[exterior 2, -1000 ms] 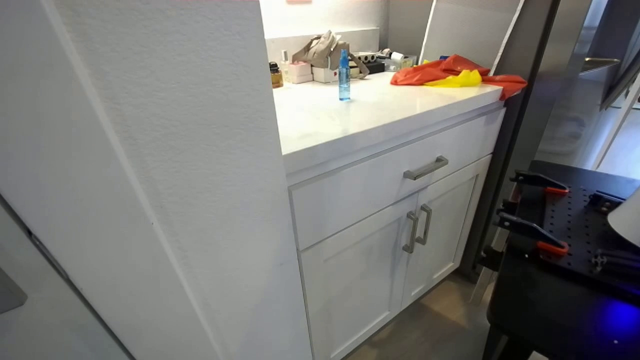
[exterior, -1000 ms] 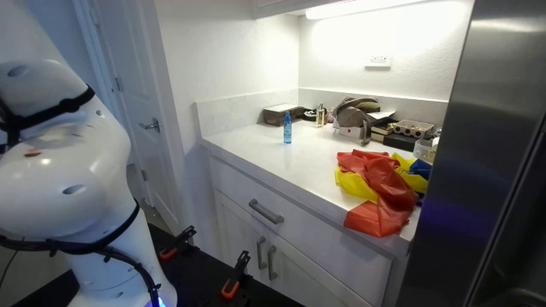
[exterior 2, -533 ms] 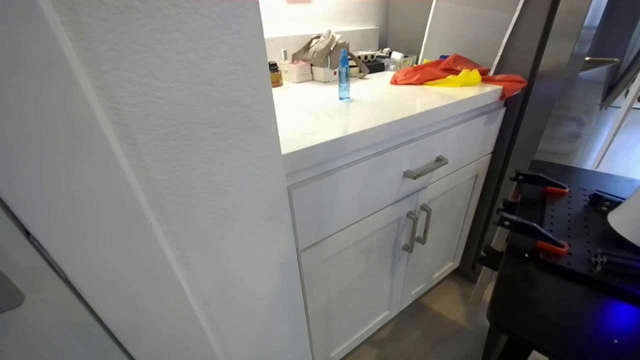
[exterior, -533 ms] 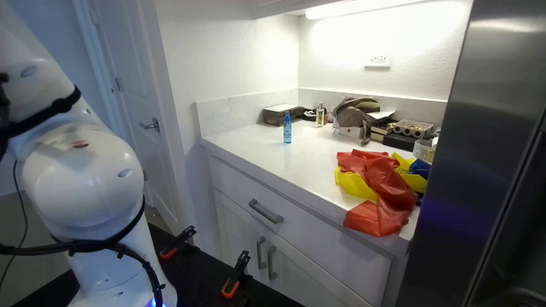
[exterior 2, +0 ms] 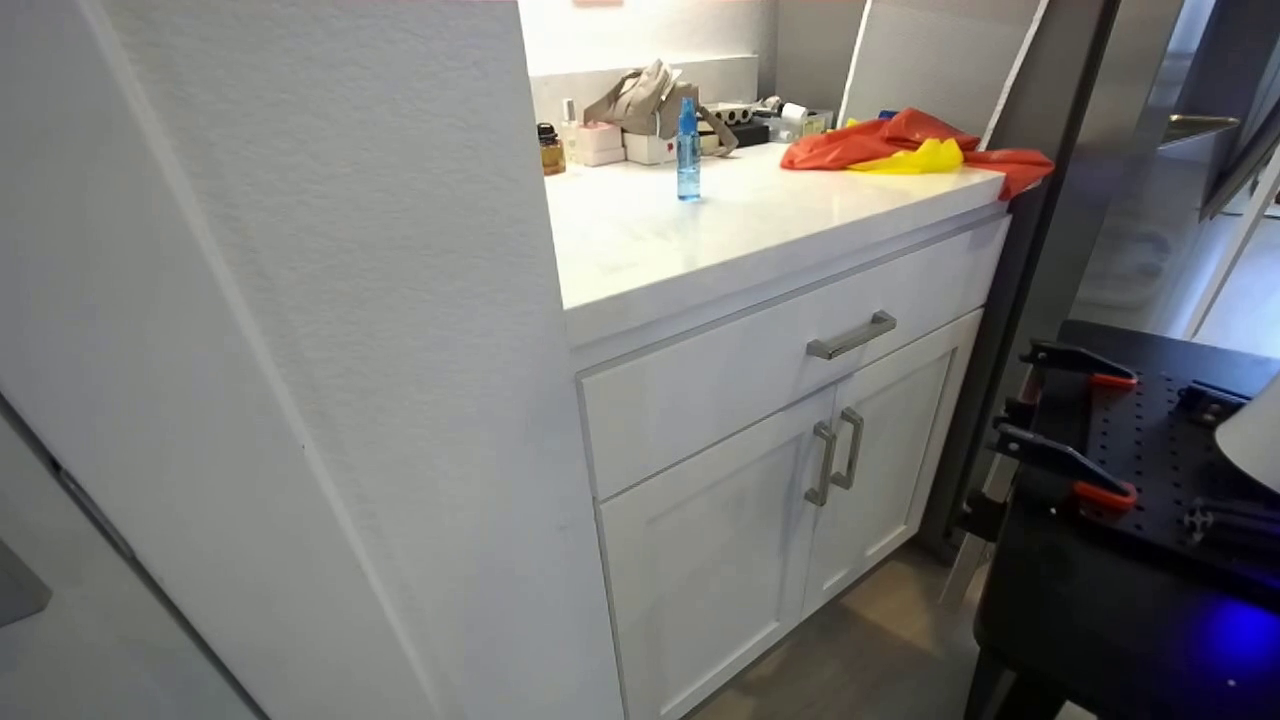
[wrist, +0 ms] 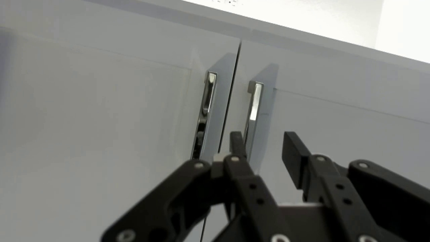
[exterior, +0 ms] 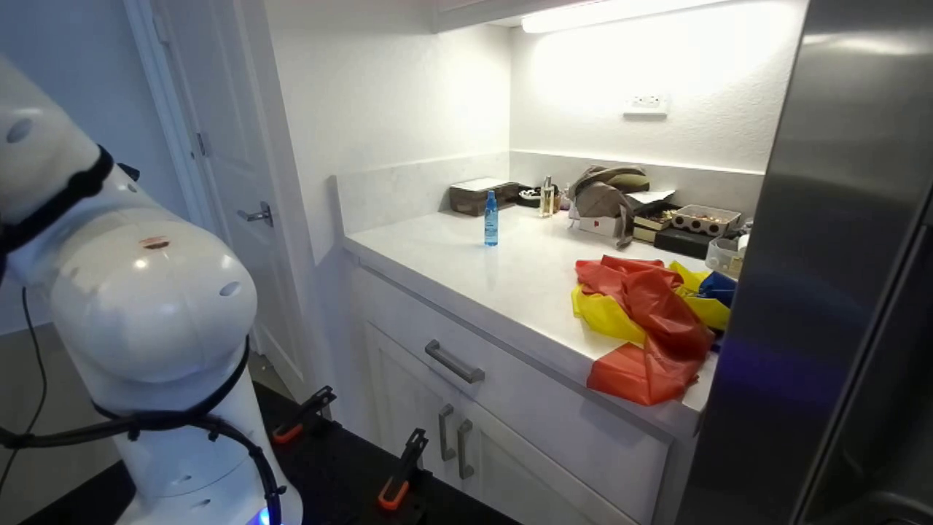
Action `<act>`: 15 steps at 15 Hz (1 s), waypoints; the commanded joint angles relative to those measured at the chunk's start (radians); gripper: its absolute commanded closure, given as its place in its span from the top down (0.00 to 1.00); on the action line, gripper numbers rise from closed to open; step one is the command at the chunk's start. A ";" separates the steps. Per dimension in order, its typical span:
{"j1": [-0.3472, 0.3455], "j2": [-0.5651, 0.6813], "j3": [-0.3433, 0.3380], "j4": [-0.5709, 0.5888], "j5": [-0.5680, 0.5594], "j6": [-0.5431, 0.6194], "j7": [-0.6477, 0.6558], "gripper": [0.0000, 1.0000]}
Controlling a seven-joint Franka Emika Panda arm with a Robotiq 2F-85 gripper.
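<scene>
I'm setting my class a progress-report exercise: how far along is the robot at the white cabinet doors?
Apparently done: the approach; the black two-fingered gripper is in front of a shiny metal bar handle. In hand, probably: lining up; its jaws stand apart, contact unclear. Left, perhaps: gripping it; both doors look closed.

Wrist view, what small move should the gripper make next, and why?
I'd probably ease the gripper slightly toward the picture's left before advancing. Its fingers stand apart, but the right-hand cabinet handle in that view doesn't look centred between them: it runs down close beside the left-hand finger, which seems to overlap it.
</scene>
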 commanded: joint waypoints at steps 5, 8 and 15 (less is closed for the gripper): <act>-0.021 -0.224 0.039 -0.151 -0.028 -0.141 0.073 0.97; -0.022 -0.279 0.058 -0.174 -0.021 -0.239 0.110 1.00; -0.005 -0.293 0.056 -0.166 -0.019 -0.310 0.151 1.00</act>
